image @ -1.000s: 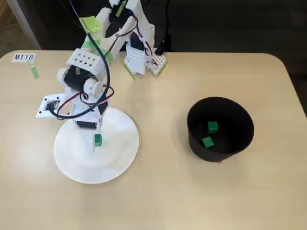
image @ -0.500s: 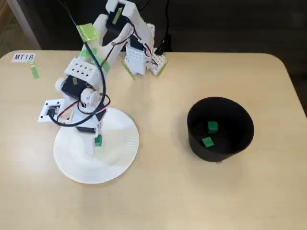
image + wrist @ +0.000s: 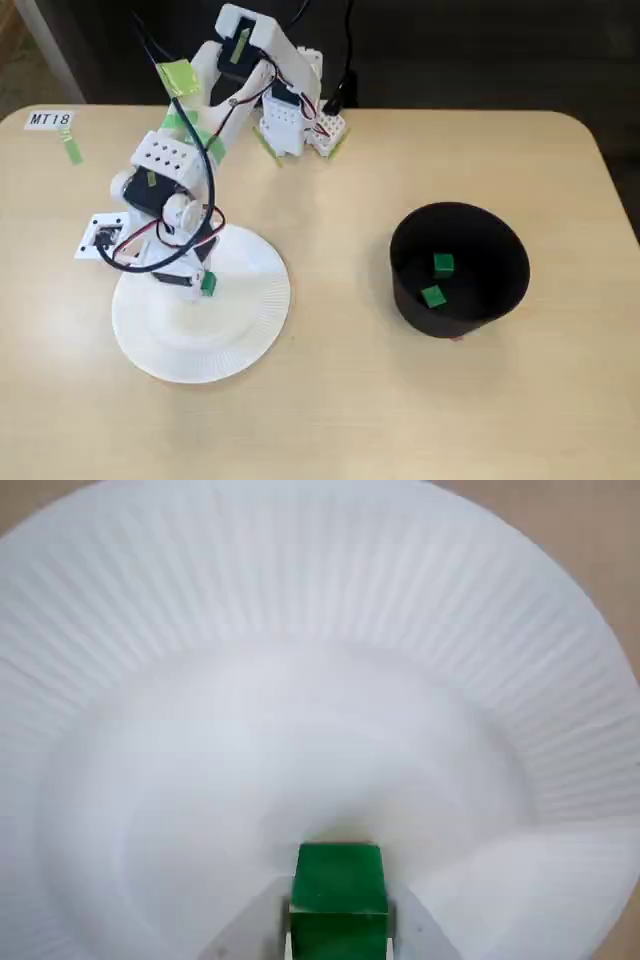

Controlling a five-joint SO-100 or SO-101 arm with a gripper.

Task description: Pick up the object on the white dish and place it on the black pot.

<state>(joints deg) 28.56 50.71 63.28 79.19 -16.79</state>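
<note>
Green and square in the wrist view, the cube (image 3: pixel 339 898) sits clamped between the two fingers of the pincer (image 3: pixel 340 935), which is closed down to just the cube's width, with the ribbed white dish (image 3: pixel 330 630) spread beneath it. From the fixed view the pincer (image 3: pixel 203 285) hangs over the dish (image 3: pixel 245 340) with the cube (image 3: pixel 208 284) in it, and the pot (image 3: pixel 505 285) stands well apart to the right on the desk (image 3: pixel 330 410). Two more cubes (image 3: pixel 443 264) (image 3: pixel 433 296) lie inside the pot, so I judge the coming move to be a lift and a swing rightward.
</note>
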